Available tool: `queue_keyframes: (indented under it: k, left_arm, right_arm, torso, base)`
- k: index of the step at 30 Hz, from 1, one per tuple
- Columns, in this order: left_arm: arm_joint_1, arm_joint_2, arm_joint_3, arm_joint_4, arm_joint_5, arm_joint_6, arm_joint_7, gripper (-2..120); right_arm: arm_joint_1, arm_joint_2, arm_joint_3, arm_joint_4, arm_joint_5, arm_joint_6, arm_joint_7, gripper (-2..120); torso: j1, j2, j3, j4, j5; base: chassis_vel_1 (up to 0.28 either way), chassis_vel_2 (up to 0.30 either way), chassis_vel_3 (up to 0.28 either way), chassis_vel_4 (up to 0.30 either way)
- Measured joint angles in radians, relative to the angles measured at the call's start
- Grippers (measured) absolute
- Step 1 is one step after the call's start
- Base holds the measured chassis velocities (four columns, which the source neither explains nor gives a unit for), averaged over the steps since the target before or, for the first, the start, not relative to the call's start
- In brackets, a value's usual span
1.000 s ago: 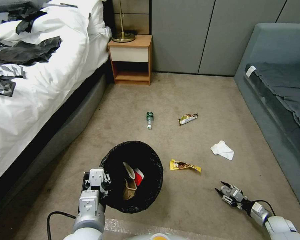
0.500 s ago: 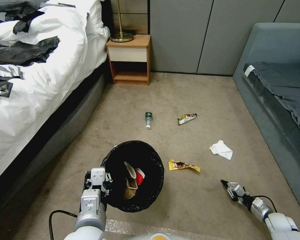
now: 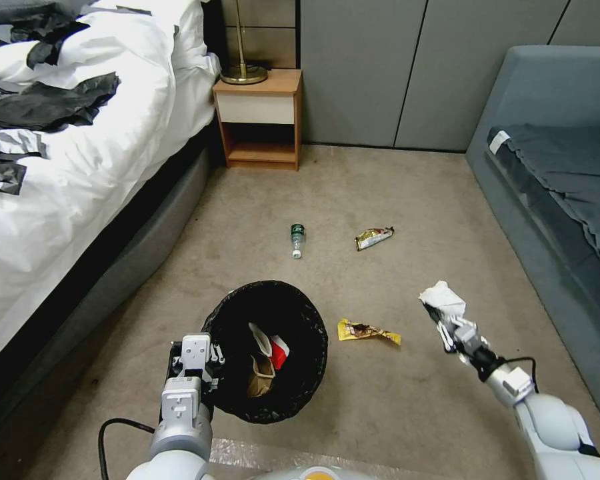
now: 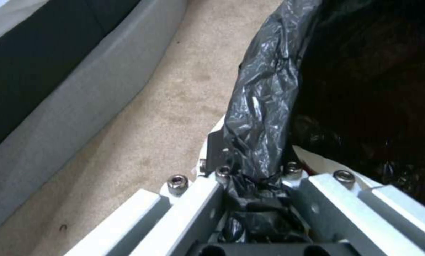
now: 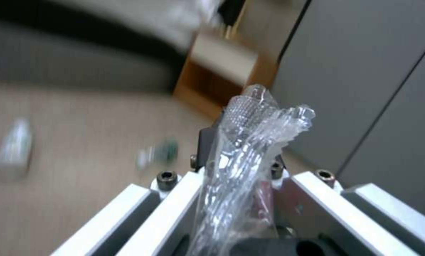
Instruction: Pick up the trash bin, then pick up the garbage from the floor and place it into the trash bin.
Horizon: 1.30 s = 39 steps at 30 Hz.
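Left pincer (image 3: 202, 365) clamped on trash bin (image 3: 268, 351) rim, arm low; right pincer (image 3: 445, 322) stretched forward, pinching clear crinkled wrapper (image 5: 250, 142) beside white tissue (image 3: 440, 297).

Black-lined trash bin (image 3: 268, 352) held above carpet (image 3: 393, 200) — 2 wrappers, bottle, tissue around

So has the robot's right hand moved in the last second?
Yes. The right hand has swung up and forward, away from the robot, from the right of the yellow wrapper to the white tissue.
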Motion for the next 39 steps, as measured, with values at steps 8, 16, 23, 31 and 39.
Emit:
queue_keyframes:
  k: [8,16,23,31,39]
  left_arm:
    - [0.001,0.001,0.012,0.005,-0.004,0.000,-0.001,0]
    - [-0.001,0.004,0.022,0.010,-0.004,0.001,-0.001,0]
    - [-0.003,0.003,0.043,0.017,0.000,0.002,-0.001,0]
    - [0.000,-0.001,0.051,0.018,0.007,0.002,-0.001,0]
    - [0.008,-0.006,0.064,0.019,0.013,-0.001,-0.001,0]
  right_arm:
    - [-0.084,0.006,-0.134,0.442,0.223,-0.136,0.167,0]
    - [-0.227,0.024,-0.394,0.575,0.001,-0.104,0.279,0]
    - [-0.227,0.048,-0.578,0.445,-0.143,-0.085,0.313,0]
    - [-0.181,0.075,-0.635,0.318,-0.177,-0.084,0.324,0]
    - [-0.121,0.101,-0.628,0.216,-0.178,-0.104,0.334,0]
  torso:
    - [0.000,0.000,0.000,0.0002,-0.0003]
    - [0.000,0.000,0.000,0.0001,0.0000]
    - [0.000,0.000,0.000,0.0003,0.0001]
    - [0.000,0.000,0.000,0.0002,0.0002]
    - [0.000,0.000,0.000,0.0003,0.0002]
  base:
    - [0.000,0.000,0.000,0.000]
    - [0.000,0.000,0.000,0.000]
    - [0.000,0.000,0.000,0.000]
    - [0.000,0.000,0.000,0.000]
    - [0.000,0.000,0.000,0.000]
